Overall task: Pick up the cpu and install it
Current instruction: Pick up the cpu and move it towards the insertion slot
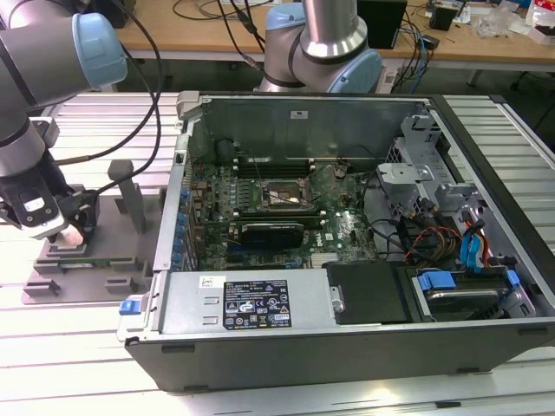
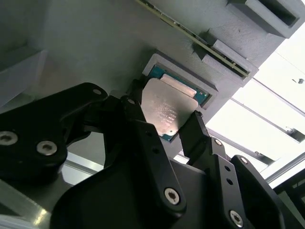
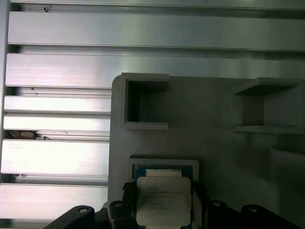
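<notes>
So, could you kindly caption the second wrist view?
End effector at the cpu, seated in the grey tray's recess.

Bright overhead light, blown highlights, soft shadows

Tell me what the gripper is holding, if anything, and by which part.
The gripper appears to pinch the cpu by two opposite side edges. The cpu is still at its pocket in the tray.

Faint print on cpu [image 2: 167,112], dense print on black label [image 1: 257,303] — nothing legible.
</notes>
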You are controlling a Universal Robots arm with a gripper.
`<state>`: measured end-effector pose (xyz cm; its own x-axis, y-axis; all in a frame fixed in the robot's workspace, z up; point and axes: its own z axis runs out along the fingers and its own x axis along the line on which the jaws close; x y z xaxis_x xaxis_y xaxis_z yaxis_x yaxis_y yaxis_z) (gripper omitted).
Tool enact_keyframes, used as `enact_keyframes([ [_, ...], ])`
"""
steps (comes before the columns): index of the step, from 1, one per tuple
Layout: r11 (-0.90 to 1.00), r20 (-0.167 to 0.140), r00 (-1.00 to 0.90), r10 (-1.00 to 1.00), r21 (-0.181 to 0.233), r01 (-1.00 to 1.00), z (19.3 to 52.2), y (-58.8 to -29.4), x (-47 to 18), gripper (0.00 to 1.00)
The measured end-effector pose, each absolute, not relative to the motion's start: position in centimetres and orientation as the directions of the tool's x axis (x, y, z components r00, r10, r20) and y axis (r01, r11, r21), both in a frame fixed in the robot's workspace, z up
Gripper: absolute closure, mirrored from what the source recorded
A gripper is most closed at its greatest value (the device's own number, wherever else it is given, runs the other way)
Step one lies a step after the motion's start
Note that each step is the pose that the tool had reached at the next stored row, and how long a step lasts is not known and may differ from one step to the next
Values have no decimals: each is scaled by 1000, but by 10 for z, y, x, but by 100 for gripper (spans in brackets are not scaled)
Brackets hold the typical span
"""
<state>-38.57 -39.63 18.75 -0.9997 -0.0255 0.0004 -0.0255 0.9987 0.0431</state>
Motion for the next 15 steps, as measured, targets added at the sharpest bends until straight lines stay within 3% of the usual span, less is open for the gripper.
enact_keyframes([
  [3,999,0,-1000,-25,43,-25,187,-396,-386,45],
  [4,999,0,-1000,-25,43,-25,187,-396,-386,38],
  [15,998,0,-999,-38,43,-38,189,-396,-386,38],
])
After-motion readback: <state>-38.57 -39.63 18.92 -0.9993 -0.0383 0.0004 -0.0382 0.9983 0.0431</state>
